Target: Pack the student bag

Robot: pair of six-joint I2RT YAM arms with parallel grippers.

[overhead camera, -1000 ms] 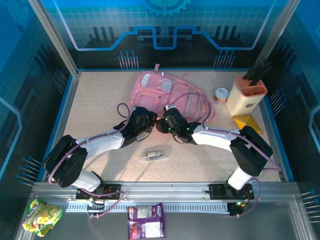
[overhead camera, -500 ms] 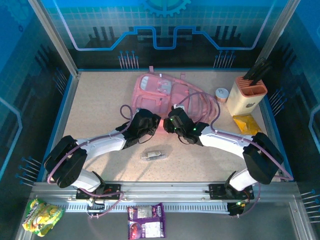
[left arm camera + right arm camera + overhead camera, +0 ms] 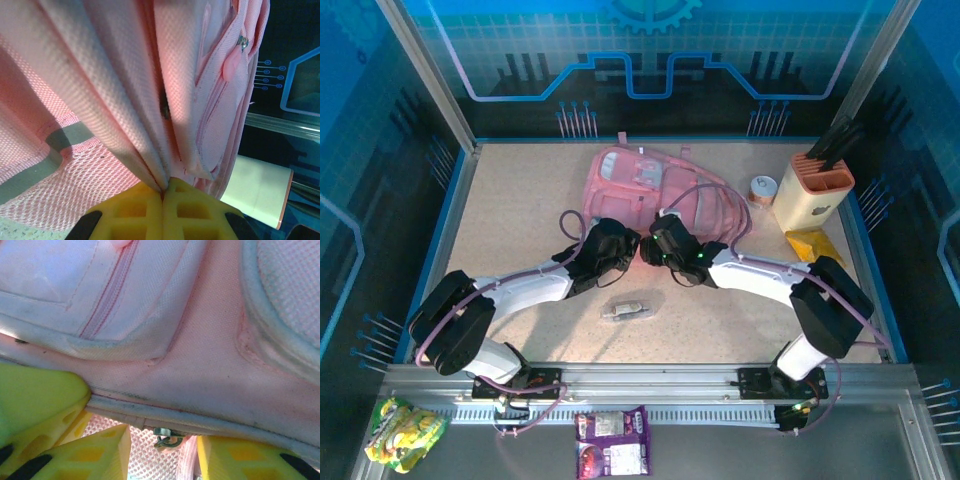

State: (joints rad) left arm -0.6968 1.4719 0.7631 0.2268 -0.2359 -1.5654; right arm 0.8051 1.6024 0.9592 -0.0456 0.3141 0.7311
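Starting at the near rail, a yellow-green packet (image 3: 405,432) and a purple packet (image 3: 613,440) lie off the table. A small grey item (image 3: 626,311) lies on the tabletop just ahead of the arms. None of these is packed.

Past that, both arms meet at the near edge of the bag (image 3: 650,185), which lies flat in the far middle of the table (image 3: 510,200). The left gripper (image 3: 163,192) is clamped tight, with a fold of pink fabric pinched between its yellow fingers. The right gripper (image 3: 165,450) has its jaws partly apart under the bag's seam, and a metal zip pull (image 3: 167,437) hangs in the gap. Neither finger looks to be touching it, so I read no grip there.

My call is that this is early, the opening stage. One arm holds the bag, the other is lined up on the zip, and all the loading is left to do.

Beyond the bag on the right stand a small jar (image 3: 762,190) and a knife block (image 3: 812,195), with a yellow thing (image 3: 812,245) just in front of the block.

Now the murky parts. From above, the arm heads cover the fingertips and the bag's near edge, so I cannot tell whether the zip is open at all. The wrist views sit so close to the fabric that which pocket this zip belongs to is unclear. The grey item is too small to name.
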